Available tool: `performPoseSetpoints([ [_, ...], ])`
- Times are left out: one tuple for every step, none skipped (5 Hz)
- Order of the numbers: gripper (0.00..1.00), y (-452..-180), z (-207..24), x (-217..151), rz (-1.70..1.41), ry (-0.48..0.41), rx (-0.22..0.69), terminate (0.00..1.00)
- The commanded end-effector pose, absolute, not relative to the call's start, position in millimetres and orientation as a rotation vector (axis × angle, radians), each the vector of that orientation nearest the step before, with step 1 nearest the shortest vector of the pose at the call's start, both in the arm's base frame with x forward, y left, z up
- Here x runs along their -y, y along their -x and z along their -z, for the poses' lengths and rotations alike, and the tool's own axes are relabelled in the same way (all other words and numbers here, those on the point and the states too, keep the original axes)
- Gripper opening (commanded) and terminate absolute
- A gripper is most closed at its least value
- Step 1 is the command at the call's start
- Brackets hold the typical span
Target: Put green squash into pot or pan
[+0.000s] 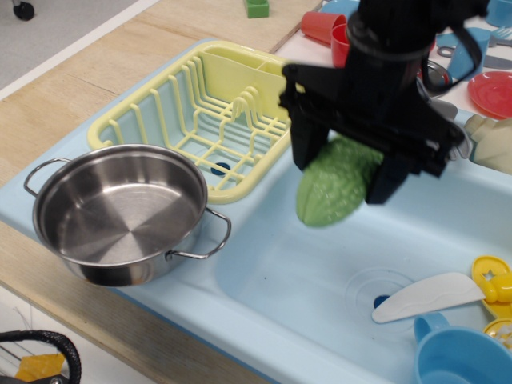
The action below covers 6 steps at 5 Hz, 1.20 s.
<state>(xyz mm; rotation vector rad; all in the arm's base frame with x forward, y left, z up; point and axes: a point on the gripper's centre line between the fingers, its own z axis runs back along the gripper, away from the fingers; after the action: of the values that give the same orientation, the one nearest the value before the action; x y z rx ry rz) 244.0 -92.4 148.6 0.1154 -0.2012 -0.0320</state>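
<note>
My black gripper [344, 170] is shut on the green squash [332, 188], a bumpy light green oval, and holds it tilted in the air above the blue sink basin [320, 280]. The shiny steel pot [120, 212] with two wire loop handles stands empty on the sink's left ledge, to the left of and below the squash.
A yellow dish rack [216, 116] sits behind the pot. A white spatula [428, 296], a blue cup [456, 356] and yellow toys [492, 280] lie at the right of the sink. Red and blue dishes [490, 92] and a small green block [257, 8] are at the back.
</note>
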Motion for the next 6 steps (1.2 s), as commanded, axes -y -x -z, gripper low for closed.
performPoseSetpoints([
  [0.0, -233, -187, 67, -0.049, -0.137, 0.28, 0.0],
  [0.0, -210, -195, 47, -0.111, -0.156, 0.281, 0.0],
  [0.0, -185, -195, 21, -0.157, -0.159, 0.264, 0.0],
  [0.0, -171, -190, 2, -0.198, -0.159, 0.275, 0.0],
  [0.0, -170, -190, -16, -0.2, -0.142, 0.267, 0.0],
  [0.0, -172, -188, -27, -0.172, -0.127, 0.263, 0.0],
])
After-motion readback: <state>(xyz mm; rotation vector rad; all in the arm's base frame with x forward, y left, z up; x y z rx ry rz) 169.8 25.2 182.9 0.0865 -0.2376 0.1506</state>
